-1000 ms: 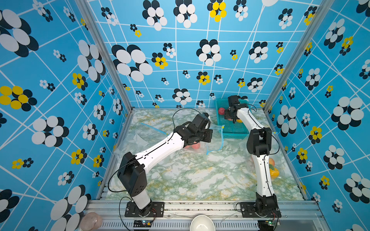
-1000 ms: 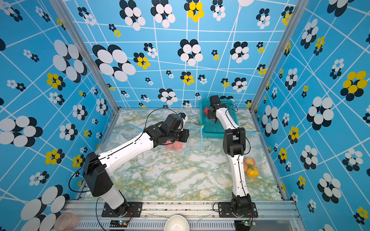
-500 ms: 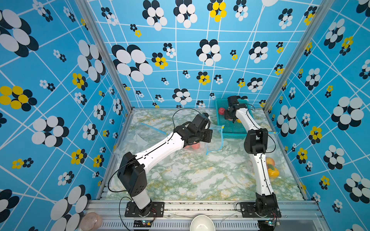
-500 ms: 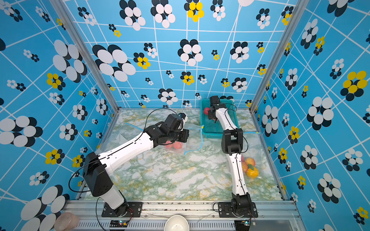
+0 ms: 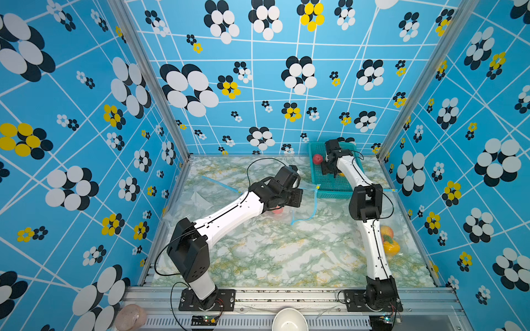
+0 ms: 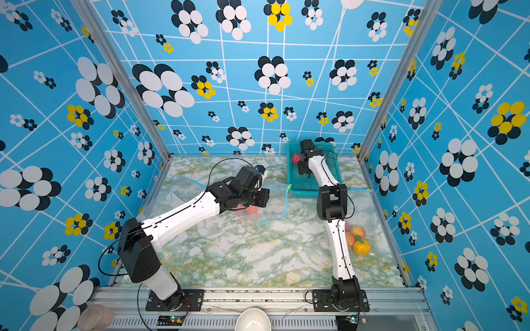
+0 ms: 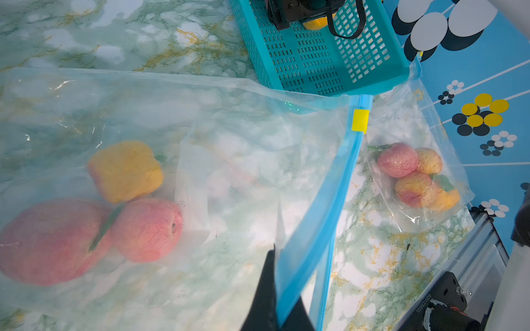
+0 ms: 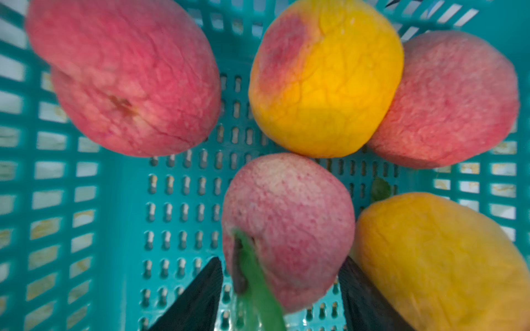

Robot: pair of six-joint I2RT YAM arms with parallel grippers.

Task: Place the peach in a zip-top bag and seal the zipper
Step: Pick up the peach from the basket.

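Pink peach (image 8: 286, 229) sits between the right jaws

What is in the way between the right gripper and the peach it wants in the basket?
Nothing visible. The right gripper has its jaws on either side of the peach in the basket. A yellow peach sits close beside one jaw, but not between.

No text reads clearly; only a black mount (image 7: 441, 289) carries a small printed number (its digits are too tiny to make out).
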